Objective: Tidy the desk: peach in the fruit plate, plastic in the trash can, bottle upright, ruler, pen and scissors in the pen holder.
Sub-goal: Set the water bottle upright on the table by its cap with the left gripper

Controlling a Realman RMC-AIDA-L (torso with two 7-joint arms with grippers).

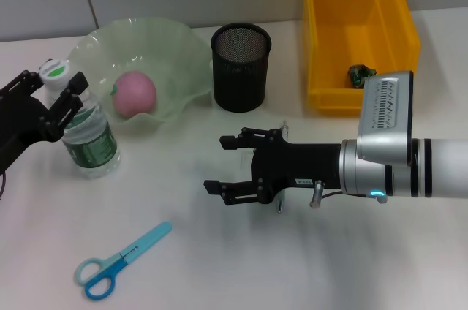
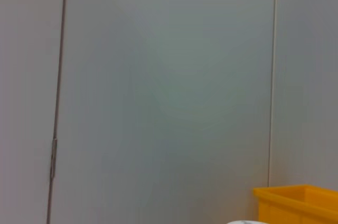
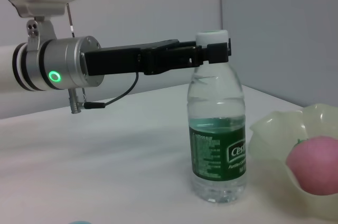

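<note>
- Pink peach seated in pale green fruit plate at 10 o'clock of the head view: step judged done.
- Dark green plastic scrap lying inside yellow trash can at 2 o'clock: judged done.
- Clear bottle standing upright at 9 o'clock, just beside the plate; left gripper level with the white cap. Cannot tell whether pinching or merely flanking.
- Blue scissors flat on the desk at 7 o'clock, well apart from the black mesh pen holder at 12 o'clock: step left to do.
- Pen in view under the right gripper; no ruler made out.
- Right gripper at centre, spread wide, holding nothing.
- Bottle label: green band, white lettering starting "Cest"; remaining small print unreadable.
</note>
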